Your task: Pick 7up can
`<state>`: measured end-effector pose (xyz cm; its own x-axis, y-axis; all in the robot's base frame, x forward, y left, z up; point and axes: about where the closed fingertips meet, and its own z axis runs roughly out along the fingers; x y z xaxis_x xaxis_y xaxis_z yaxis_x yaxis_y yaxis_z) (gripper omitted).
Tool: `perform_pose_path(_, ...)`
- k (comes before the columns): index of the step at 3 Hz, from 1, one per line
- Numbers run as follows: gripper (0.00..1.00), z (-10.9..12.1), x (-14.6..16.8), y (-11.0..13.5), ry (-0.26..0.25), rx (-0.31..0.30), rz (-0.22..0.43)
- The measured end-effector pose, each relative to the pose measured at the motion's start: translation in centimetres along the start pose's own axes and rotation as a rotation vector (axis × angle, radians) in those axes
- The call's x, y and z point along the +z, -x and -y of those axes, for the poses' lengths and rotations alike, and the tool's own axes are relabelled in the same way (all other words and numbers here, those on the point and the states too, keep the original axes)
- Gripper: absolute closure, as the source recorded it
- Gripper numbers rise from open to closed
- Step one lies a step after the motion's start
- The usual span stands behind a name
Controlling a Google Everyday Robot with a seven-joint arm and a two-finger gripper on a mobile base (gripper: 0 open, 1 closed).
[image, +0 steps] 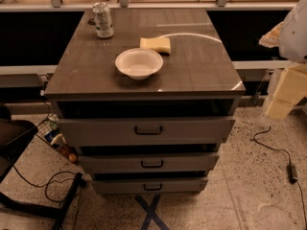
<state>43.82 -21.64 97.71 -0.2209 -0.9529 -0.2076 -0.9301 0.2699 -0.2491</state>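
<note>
7up can (102,19) upright on desk (201,66), behind-left of white bowl (139,63), well apart. Just behind bowl: yellow sponge (156,44). Far right of bowl, off desk: claw (287,91) (open or closed: cannot tell).

7up can (103,19): silvery-grey, dark printed markings, shiny metal top.
Bowl (139,63): plain white.
Sponge (156,44): pale yellow.
Table (201,66): glossy grey-brown top; 3 grey drawers (192,128), dark handles (148,130).
Hand (283,99), at the right edge beside the table: cream, under a white casing (295,28).
Floor (249,190): beige, dark-speckled, with a blue tape cross (151,214).
Cable (280,152): black.
</note>
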Motion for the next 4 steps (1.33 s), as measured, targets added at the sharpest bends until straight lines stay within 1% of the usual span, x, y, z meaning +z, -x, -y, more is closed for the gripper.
perform_pose_path(1, 0.0, 0.0, 0.0, 0.0, 0.0, 0.0, 0.0)
perform_pose_path(2, 0.0, 1.4, -0.7, 0.8, -0.037, 0.009, 0.084)
perform_pose_path(3, 0.0, 5.6, -1.8, 1.5, -0.129, 0.082, 0.295)
perform_pose_path(4, 0.0, 8.7, -1.2, 2.7, -0.187, 0.16, 0.529)
